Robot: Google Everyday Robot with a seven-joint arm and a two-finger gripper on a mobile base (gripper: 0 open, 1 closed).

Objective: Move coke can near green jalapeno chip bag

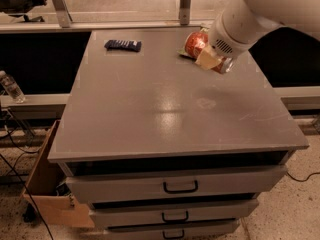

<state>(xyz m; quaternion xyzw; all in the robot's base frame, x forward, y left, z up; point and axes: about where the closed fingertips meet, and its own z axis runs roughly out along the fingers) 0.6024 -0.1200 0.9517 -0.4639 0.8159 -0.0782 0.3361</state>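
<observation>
Camera view: at the far right of the grey cabinet top (165, 114), the gripper (209, 60) is clamped around the coke can (194, 43), holding it tilted and well above the surface, ready to set down. Only a sliver of the green jalapeno chip bag (185, 53) shows, right beside the can, so the can looks nearly above its spot. The dark blue packet (123, 45) lies well apart, far left.

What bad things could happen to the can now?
The gripper holds the can tilted at the table's back right, covering most of the bag. Lowered right here, the can might land on the bag and squash it. Let go while tilted, it could roll toward the nearby right edge.
</observation>
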